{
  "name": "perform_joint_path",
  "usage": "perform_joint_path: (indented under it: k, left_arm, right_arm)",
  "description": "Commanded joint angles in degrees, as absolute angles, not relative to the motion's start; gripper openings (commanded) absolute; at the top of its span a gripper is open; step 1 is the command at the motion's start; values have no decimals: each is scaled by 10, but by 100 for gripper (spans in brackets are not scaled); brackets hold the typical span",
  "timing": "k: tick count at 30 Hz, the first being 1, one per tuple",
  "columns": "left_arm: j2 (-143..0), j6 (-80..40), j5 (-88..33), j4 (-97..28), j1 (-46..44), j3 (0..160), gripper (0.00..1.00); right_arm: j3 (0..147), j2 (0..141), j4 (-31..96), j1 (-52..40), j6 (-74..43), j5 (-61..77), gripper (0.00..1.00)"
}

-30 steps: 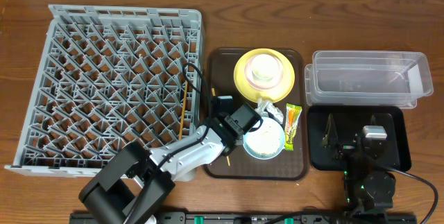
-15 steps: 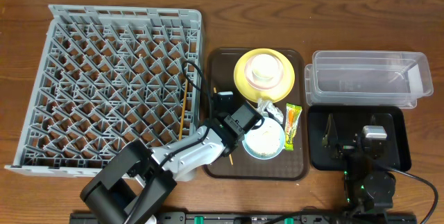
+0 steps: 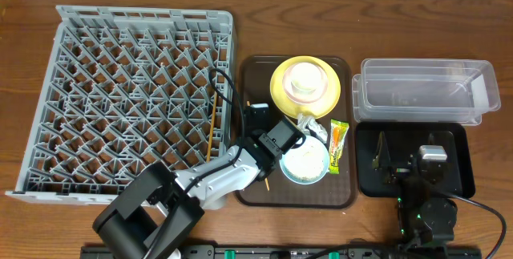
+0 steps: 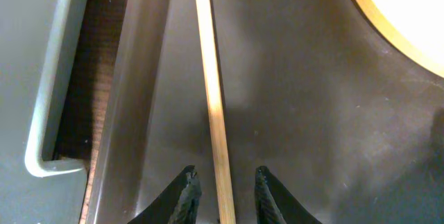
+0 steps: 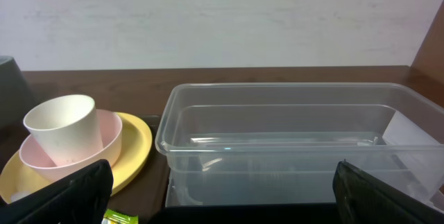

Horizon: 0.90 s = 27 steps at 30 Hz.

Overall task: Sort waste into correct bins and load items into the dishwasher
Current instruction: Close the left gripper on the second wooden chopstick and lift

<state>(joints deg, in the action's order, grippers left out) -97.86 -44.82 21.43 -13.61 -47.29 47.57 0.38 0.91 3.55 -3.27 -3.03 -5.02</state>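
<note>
My left gripper (image 4: 223, 182) is low over the brown serving tray (image 4: 298, 113). It is open, with a wooden chopstick (image 4: 211, 78) lying between its fingers and a small gap on each side. From overhead, that chopstick (image 3: 248, 108) lies along the tray's left side, and a second chopstick (image 3: 212, 127) rests in the grey dishwasher rack (image 3: 128, 99). The yellow plate (image 3: 280, 91) carries a pink bowl and the white cup (image 5: 61, 123). A light blue bowl (image 3: 305, 163) holds white scraps, with the napkin (image 3: 311, 128) and the wrapper (image 3: 337, 143) beside it. My right gripper (image 5: 229, 196) is wide open and holds nothing.
The clear container (image 3: 425, 91) stands at the back right, with the black tray (image 3: 457, 167) in front of it under my right arm. The rack's right wall (image 4: 28, 64) runs close along the serving tray's left rim.
</note>
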Motion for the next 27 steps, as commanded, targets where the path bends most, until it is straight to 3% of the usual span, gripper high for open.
perform_joint_path:
  k: [1, 8, 12, 27]
  left_arm:
    - [-996, -449, 221, -135, -472, 470, 30]
    - [-1041, -449, 185, -125, -472, 470, 30]
    - [-1041, -449, 146, -127, -472, 470, 19]
    - [-1013, -446, 51, -157, -472, 470, 19]
  right_arm:
    - [3, 8, 37, -34, -38, -58, 99]
    - [3, 8, 37, -34, -38, -58, 99]
    - [3, 8, 37, -34, -38, -58, 99]
    - [3, 8, 37, -34, -38, -58, 99]
